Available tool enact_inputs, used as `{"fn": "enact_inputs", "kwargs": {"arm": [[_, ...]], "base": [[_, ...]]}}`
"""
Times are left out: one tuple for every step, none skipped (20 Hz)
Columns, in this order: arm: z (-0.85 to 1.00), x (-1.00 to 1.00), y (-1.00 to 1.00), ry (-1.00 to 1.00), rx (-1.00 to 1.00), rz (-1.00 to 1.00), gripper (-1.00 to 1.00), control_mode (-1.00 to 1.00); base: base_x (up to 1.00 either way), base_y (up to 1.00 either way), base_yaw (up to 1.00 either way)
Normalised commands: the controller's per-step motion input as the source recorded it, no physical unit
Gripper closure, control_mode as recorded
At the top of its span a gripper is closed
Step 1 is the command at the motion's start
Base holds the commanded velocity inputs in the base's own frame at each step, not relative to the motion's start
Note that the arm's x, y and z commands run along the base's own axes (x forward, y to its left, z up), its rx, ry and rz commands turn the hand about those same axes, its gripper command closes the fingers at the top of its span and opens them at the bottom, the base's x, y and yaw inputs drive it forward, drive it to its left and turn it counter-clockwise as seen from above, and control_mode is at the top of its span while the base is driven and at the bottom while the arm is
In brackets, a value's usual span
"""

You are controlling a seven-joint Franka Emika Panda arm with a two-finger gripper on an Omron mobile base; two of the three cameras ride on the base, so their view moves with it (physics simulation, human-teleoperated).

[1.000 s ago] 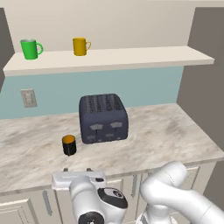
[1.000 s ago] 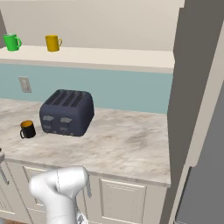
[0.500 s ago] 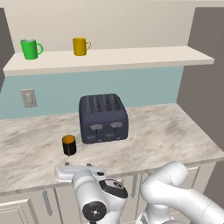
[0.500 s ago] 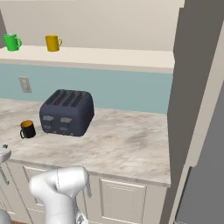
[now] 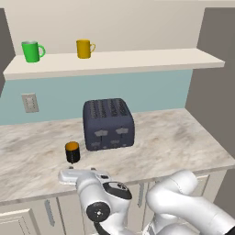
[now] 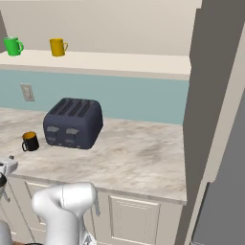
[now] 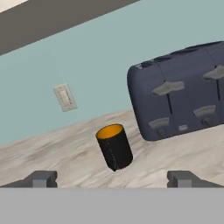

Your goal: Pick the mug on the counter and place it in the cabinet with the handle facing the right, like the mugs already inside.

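- Left base view: the black mug (image 5: pixel 72 152) stands upright on the worktop (image 5: pixel 174 137), just left of the toaster (image 5: pixel 108 124) and near the front edge. My hand sits low in front of it, at the worktop's edge. Risk as I judge it: too low an approach drives the hand into the thick edge instead of over it. The green mug (image 5: pixel 31 51) and yellow mug (image 5: pixel 84 48) occupy the left part of the cabinet shelf (image 5: pixel 137 59); a careless placing could knock either.
- Right base view: the black mug's handle (image 6: pixel 23 144) points left, away from the toaster. Risk: set down unturned, it faces the wrong way.
- Hand view: gripper (image 7: pixel 112 178) has its jaws spread fully, empty, with the black mug centred between the tips but apart from them. The handle is hidden here, so I cannot tell its side. Risk: closing across the loop, or tipping the mug toward the toaster with one tip.
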Motion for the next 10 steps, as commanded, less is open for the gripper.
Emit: {"fn": "enact_inputs", "kwargs": {"arm": [[-0.20, 0.21, 0.00, 0.02, 0.00, -0.01, -1.00, -1.00], [-0.21, 0.24, 0.00, 0.03, 0.00, -0.01, -1.00, -1.00], [-0.21, 0.24, 0.00, 0.02, 0.00, -0.01, -1.00, -1.00], [-0.21, 0.25, 0.00, 0.02, 0.00, -0.01, -1.00, -1.00], [-0.21, 0.25, 0.00, 0.02, 0.00, 0.00, -1.00, -1.00], [-0.21, 0.25, 0.00, 0.02, 0.00, 0.00, -1.00, -1.00], [-0.21, 0.24, 0.00, 0.01, 0.00, 0.00, -1.00, -1.00], [-0.20, 0.25, 0.00, 0.01, 0.00, 0.00, -1.00, -1.00], [-0.16, 0.24, 0.00, 0.00, 0.00, 0.00, -1.00, -1.00], [-0.13, 0.24, 0.00, 0.00, 0.00, 0.00, -1.00, -1.00]], "base": [[0.00, 0.00, 0.00], [0.00, 0.00, 0.00], [0.00, 0.00, 0.00], [0.00, 0.00, 0.00], [0.00, 0.00, 0.00], [0.00, 0.00, 0.00], [0.00, 0.00, 0.00], [0.00, 0.00, 0.00], [0.00, 0.00, 0.00], [0.00, 0.00, 0.00]]}}
